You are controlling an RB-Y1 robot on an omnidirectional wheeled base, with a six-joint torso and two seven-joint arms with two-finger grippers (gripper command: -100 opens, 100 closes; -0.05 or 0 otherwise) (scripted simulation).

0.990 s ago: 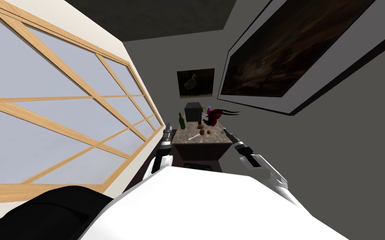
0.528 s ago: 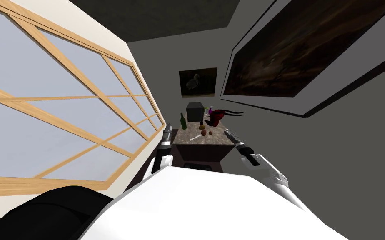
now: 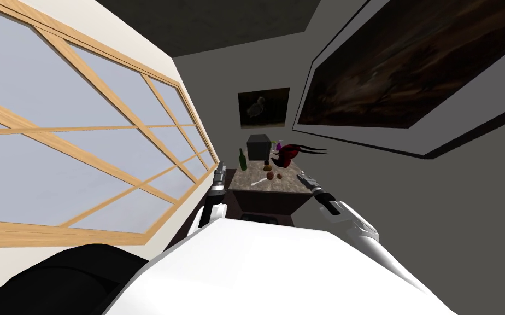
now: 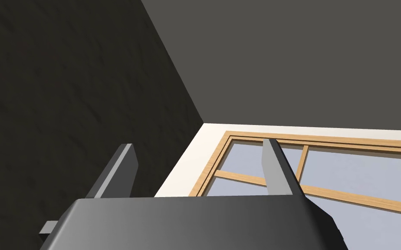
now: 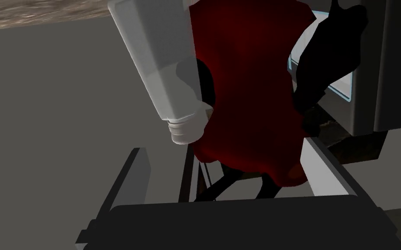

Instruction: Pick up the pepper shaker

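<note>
The pepper shaker point(image 5: 165, 74) is a pale grey-white, bottle-shaped thing with a ribbed neck. It stands close ahead of my right gripper point(image 5: 225, 169), just beyond the fingertips and nearer one finger point(image 5: 131, 180). That gripper is open with nothing between its fingers. Right behind the shaker is a dark red object point(image 5: 247, 95). In the head view my right gripper point(image 3: 302, 176) reaches over the right edge of the stone-topped counter point(image 3: 246, 188). My left gripper point(image 3: 221, 167) is raised at the counter's left corner, and its wrist view shows this gripper point(image 4: 197, 171) open and holding nothing.
On the counter stand a green bottle point(image 3: 241, 159), a dark box point(image 3: 258, 147), the red object point(image 3: 287, 156), small brown round things point(image 3: 270, 176) and a white spoon point(image 3: 257, 181). A big window point(image 3: 82, 136) runs along the left, a grey wall with a framed picture point(image 3: 410, 71) along the right.
The whole head view has shifted a little as I moved, so the counter sits slightly further right. My right gripper has edged towards the counter's items. Both grippers stay open.
</note>
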